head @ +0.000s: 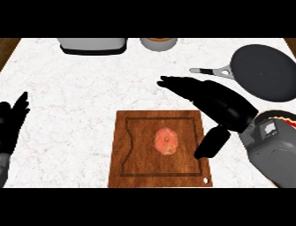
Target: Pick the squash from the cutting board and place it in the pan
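A small orange-pink squash (166, 141) lies near the middle of the brown wooden cutting board (130, 170) at the counter's front. My right hand (218, 103) hovers open over the board's upper right corner, fingers stretched toward the upper left and thumb hanging down just right of the squash; it is not touching the squash. The dark round pan (269, 70) sits at the back right with its handle pointing left. My left hand (5, 126) rests open at the left edge, fingers up.
A grey toaster-like appliance (91, 45) stands at the back edge, with a small round bowl or cup (158, 43) to its right. Brown wooden floor shows beyond both side edges of the white marble counter (72, 88).
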Available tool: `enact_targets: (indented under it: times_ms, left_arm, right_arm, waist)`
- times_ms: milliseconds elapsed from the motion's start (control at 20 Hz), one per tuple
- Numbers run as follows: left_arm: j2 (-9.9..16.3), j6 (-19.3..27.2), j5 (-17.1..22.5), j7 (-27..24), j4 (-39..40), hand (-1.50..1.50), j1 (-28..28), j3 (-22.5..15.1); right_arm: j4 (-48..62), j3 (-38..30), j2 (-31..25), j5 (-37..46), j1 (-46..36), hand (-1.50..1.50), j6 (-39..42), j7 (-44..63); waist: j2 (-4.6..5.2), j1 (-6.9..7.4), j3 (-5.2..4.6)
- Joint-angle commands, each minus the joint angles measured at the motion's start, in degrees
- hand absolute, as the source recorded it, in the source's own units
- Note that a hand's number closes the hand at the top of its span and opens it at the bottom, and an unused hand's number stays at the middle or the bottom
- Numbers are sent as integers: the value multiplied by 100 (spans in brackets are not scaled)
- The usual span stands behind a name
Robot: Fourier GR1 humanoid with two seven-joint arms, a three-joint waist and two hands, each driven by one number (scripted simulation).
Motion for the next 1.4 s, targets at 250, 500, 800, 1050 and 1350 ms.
enact_targets:
  times_ms: [250,500,800,1050,1350]
  left_arm:
    - [141,-335,57,-142,-44,0,208,274]
    - [-234,-242,-198,-50,192,0,-19,305]
    - [-167,-366,-342,316,-545,0,264,421]
    - [-315,-489,-500,165,-184,0,28,622]
    - [-536,-545,-661,183,-699,0,578,728]
  right_arm:
    - [-129,1125,628,957,-82,-150,786,1512]
    - [294,1053,1281,1536,35,-150,986,1602]
    - [667,1066,1501,2456,411,-150,885,1252]
    - [664,1048,1379,3061,869,-150,902,816]
    - [882,636,1668,3350,925,-150,1315,475]
  waist:
    - [19,18,14]
    - [32,-9,16]
    - [28,10,18]
    - [33,-15,18]
    - [30,6,18]
